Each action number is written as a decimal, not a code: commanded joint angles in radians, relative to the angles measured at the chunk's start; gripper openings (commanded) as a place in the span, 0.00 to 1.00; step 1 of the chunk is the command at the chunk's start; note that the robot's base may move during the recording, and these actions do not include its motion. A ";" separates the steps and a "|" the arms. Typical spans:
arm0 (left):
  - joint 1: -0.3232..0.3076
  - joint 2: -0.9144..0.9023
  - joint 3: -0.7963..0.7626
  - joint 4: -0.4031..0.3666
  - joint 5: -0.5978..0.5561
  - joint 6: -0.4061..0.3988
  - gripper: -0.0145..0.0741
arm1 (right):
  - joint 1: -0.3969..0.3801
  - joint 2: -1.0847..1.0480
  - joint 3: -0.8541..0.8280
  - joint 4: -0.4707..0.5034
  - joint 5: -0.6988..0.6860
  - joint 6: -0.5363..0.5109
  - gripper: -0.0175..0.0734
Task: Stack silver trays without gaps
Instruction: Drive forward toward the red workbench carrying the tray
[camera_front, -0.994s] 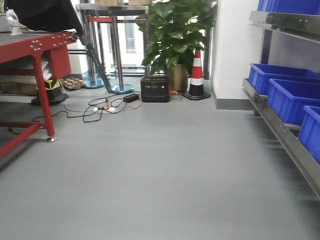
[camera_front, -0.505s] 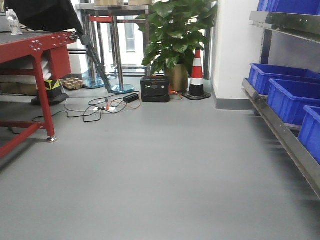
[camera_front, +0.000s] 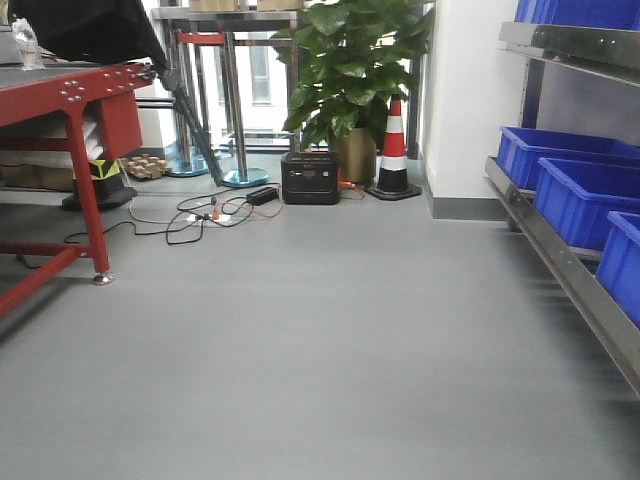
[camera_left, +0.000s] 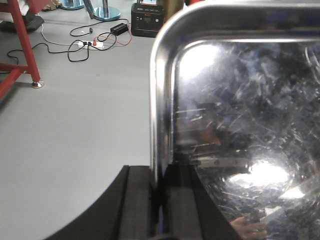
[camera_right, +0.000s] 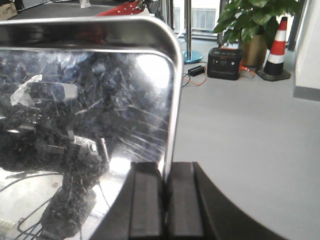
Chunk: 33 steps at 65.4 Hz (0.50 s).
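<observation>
A shiny silver tray (camera_left: 240, 100) fills the right of the left wrist view. My left gripper (camera_left: 159, 172) is shut on its left rim, one black finger inside the tray and one outside. The right wrist view has a silver tray (camera_right: 90, 90) filling its left side, and my right gripper (camera_right: 166, 170) is shut on the right rim the same way. Both trays hang above the grey floor. I cannot tell whether the two views show the same tray. Neither tray nor gripper appears in the front view.
A red metal table (camera_front: 60, 95) stands at the left. Blue bins (camera_front: 580, 190) sit on a steel shelf rail (camera_front: 570, 270) at the right. Cables (camera_front: 200, 215), a black box (camera_front: 309, 178), a potted plant (camera_front: 350, 70) and a traffic cone (camera_front: 393, 150) lie ahead.
</observation>
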 joint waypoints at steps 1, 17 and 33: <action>-0.015 0.002 -0.008 -0.010 -0.087 0.002 0.15 | 0.013 0.007 -0.007 -0.052 -0.078 -0.011 0.11; -0.015 0.002 -0.008 -0.010 -0.087 0.002 0.15 | 0.013 0.007 -0.007 -0.062 -0.057 -0.011 0.11; -0.015 0.002 -0.008 -0.010 -0.087 0.002 0.15 | 0.013 0.007 -0.007 -0.066 0.034 -0.011 0.11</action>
